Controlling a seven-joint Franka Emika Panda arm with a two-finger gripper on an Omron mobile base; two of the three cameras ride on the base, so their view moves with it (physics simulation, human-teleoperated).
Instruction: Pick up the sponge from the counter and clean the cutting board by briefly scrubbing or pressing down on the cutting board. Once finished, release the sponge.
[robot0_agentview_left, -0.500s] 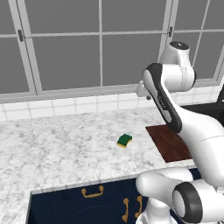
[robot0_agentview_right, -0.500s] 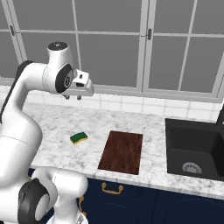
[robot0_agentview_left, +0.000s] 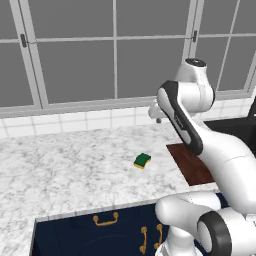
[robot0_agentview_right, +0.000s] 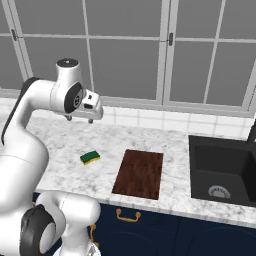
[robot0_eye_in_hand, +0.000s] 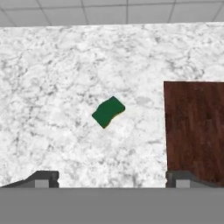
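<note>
Hand view: sponge (robot0_eye_in_hand: 108, 112) lies ahead of the gripper (robot0_eye_in_hand: 113, 179), between its spread, empty fingertips, on the counter (robot0_eye_in_hand: 52, 78).
Long axis: diagonal to the fingers' line.
Cutting board (robot0_eye_in_hand: 194, 129): apart, right of sponge.
Height: gripper (robot0_agentview_right: 80, 118) well above the sponge (robot0_agentview_right: 90, 157); judged next, descend.

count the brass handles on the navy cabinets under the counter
3 in the left base view: one horizontal handle under the counter edge, two vertical handles beside the robot's base. More may be hidden behind the robot.
</note>
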